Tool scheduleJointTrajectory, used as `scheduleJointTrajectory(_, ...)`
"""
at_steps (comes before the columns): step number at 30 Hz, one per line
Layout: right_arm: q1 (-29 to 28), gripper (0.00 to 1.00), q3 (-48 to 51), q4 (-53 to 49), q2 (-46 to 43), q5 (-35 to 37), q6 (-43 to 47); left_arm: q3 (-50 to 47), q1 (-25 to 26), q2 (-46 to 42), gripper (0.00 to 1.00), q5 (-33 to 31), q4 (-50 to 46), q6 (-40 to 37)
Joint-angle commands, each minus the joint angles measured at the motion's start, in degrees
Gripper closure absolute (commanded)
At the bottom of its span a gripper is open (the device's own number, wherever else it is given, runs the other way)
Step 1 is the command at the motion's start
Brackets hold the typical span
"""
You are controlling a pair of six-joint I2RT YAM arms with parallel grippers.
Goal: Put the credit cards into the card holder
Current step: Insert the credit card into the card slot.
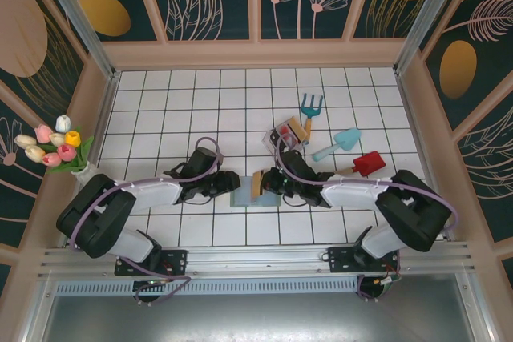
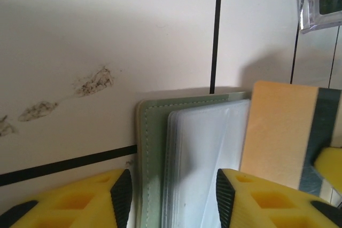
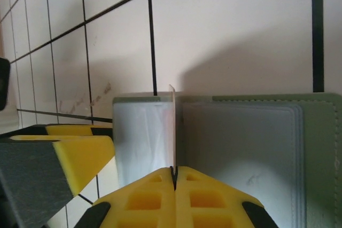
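Left jaws: standing partly apart, straddling one edge of the card holder [image 2: 154, 153] (whether they are pressing on it cannot be told).
Right jaws: pinching shut on a yellow-tan credit card [image 2: 282, 132], holding it upright on its edge.
Card: hanging over the holder's pale inner pockets, by the fold.
Holder: lying open on the tiled tabletop [image 1: 176, 102].
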State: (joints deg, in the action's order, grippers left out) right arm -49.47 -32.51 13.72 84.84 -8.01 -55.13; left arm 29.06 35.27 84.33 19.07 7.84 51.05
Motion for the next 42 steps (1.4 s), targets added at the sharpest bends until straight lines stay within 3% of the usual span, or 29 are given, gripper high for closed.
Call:
scheduleJointTrajectory(1,-0.15,1.00,0.77,2.74,2.42,-2.19,2.33,-0.48,1.10,3.37,0.56,-0.50,-1.71,-1.42)
scheduleJointTrajectory(13,-1.75,1.00,3.88,6.77,2.89,-4.99,-0.88,-1.15,1.81,4.20,0.74,-3.59,-2.04,0.28)
scheduleJointTrajectory(23,-3.00,1.00,6.58,5.35,1.91,-1.46,-3.30,-1.77,2.06,4.00,0.77,-4.64,-1.70,1.16)
scheduleJointTrajectory(32,-0.17,1.00,6.39,4.02,-5.56,0.23,-1.00,-2.44,2.09,3.55,0.78,-4.93,-2.03,1.14)
scheduleJointTrajectory(42,-0.60,1.00,6.00,10.61,2.35,-3.83,-2.66,-2.19,2.14,3.73,0.78,-4.82,-2.06,1.15)
